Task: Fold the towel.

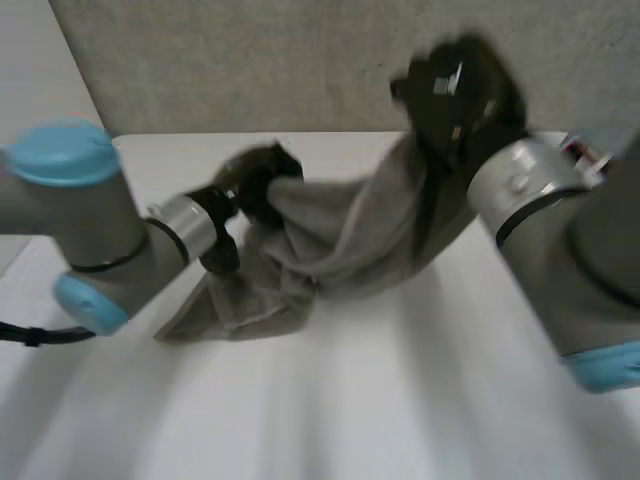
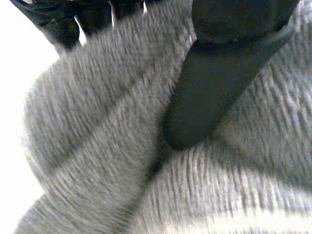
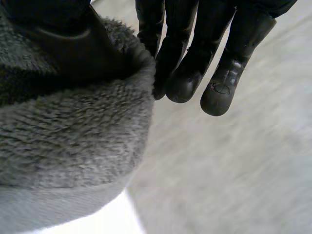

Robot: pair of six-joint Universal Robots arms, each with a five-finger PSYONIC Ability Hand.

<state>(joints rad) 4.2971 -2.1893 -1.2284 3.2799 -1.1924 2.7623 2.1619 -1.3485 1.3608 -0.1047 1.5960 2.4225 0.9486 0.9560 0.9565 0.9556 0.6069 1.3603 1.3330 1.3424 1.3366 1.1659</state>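
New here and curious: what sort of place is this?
Likely a robot lab: a white table, a speckled grey wall panel, and a black left hand and right hand holding a fluffy grey towel.

White bench (image 1: 380, 400) spans lower and middle frame in head view; far edge runs across upper part, below speckled grey wall (image 1: 250, 60). Grey towel (image 1: 250, 300) on bench left of centre: crumpled lower end rests on surface, corner pointing lower left, rest rising off toward upper right.
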